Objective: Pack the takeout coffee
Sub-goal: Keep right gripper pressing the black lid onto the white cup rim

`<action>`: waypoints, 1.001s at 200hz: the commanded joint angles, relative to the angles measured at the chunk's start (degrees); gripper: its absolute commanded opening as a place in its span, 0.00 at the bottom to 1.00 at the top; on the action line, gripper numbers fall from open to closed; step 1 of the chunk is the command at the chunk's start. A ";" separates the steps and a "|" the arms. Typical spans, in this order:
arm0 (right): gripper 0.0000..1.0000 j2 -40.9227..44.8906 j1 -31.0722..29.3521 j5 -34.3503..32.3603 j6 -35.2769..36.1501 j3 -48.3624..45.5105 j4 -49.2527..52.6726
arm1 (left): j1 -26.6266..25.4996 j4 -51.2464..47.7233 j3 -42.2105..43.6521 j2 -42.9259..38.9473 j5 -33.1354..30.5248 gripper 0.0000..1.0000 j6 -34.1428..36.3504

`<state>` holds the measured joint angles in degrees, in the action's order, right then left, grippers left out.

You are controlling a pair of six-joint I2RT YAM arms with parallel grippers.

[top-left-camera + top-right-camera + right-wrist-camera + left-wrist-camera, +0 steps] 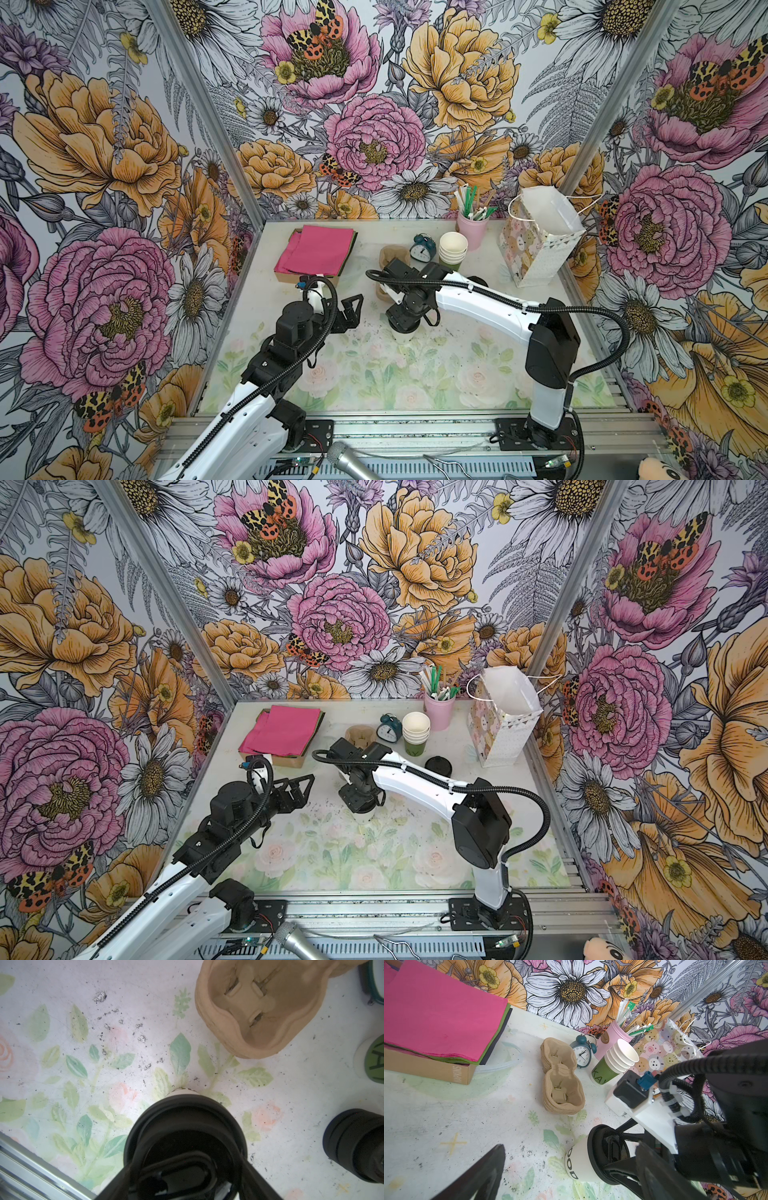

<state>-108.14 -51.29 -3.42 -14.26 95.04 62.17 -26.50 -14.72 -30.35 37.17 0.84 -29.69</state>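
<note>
The takeout coffee [402, 335] [365, 815], a small white paper cup with a black lid [182, 1126], stands upright in the middle of the table. My right gripper [402, 327] [186, 1159] comes down on it from above, and its fingers [255, 1169] sit against opposite sides of the lid rim. In the left wrist view the cup [578, 1160] shows printed letters. My left gripper [353, 305] [570, 1147] hovers open just left of the cup, holding nothing.
A brown pulp cup carrier [392, 255] [259, 1012] lies behind the cup. Farther back are an alarm clock [422, 247], nested cups [452, 249], a pink straw cup [473, 226] and an open gift bag [540, 245]. Napkins [318, 253] sit back left, a pile of black lids [438, 766] to the right.
</note>
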 commanded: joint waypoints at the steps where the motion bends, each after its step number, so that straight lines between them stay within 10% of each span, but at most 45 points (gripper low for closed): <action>1: 0.72 -0.63 0.66 -0.95 -1.36 1.61 1.46 | -0.62 1.01 0.73 -0.68 -0.96 0.99 -0.19; 200: 0.80 1.39 0.63 -0.58 -2.78 2.17 0.34 | -0.64 0.95 1.25 -1.39 -1.19 0.99 -0.46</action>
<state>-108.14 -50.92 -3.40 -16.08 95.70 62.98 -26.50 -14.70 -30.13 36.67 0.84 -29.93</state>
